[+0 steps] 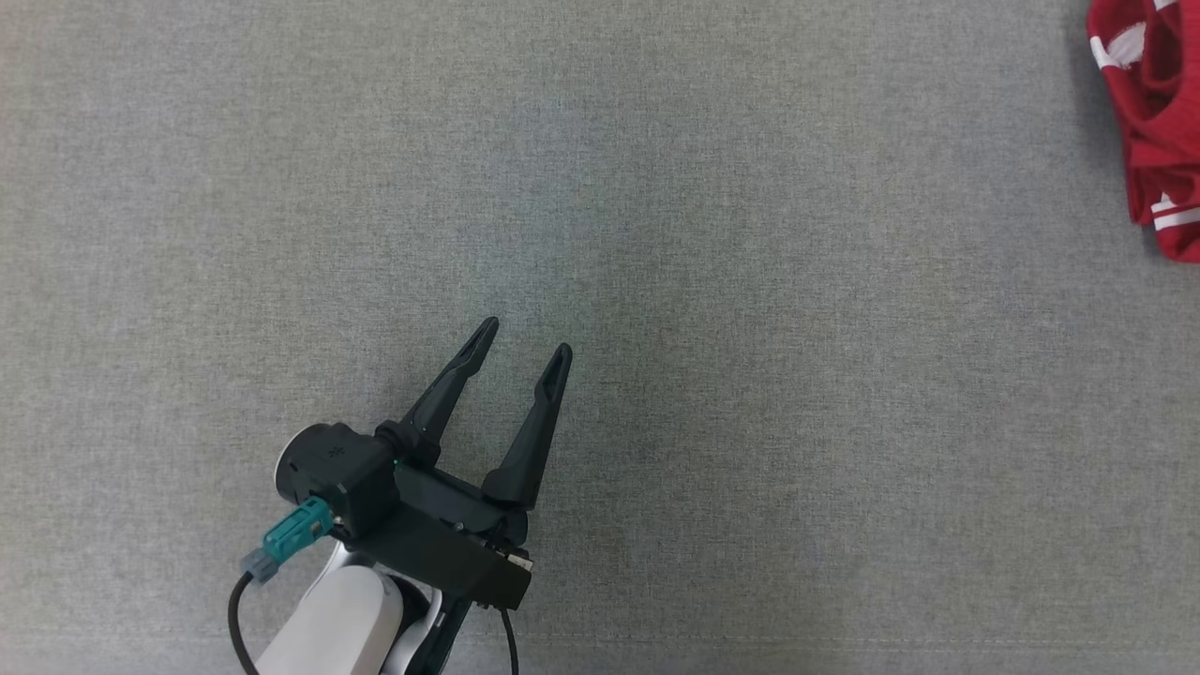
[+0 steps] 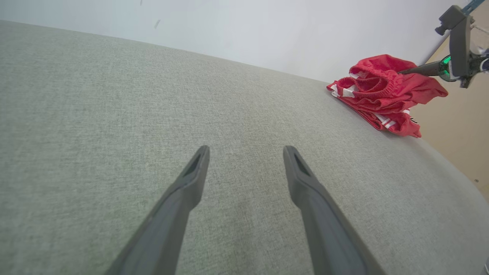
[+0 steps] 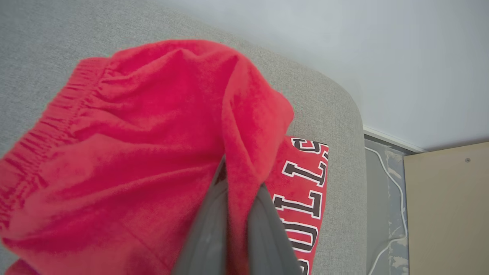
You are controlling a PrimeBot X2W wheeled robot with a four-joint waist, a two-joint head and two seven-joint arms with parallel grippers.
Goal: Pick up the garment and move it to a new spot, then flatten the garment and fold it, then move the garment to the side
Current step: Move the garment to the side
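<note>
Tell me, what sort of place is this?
Probably an indoor lab or test room: a wide grey fabric-covered surface, a bare pale wall behind it, and a red garment to practise on.

The garment (image 3: 133, 133) is red cloth, matt and fuzzy, its waistband (image 3: 42, 126) ribbed. The surface (image 1: 750, 281) is grey woven cloth, matt, slightly coarse. My fingers (image 2: 183, 198) are dark plastic, smooth and matt; my forearm (image 1: 337, 619) is white plastic with a slight gloss.

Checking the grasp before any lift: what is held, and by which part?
The right gripper is shut on the red garment, its jaws pinching a raised fold of loose cloth. The left gripper is open, holding nothing.
</note>
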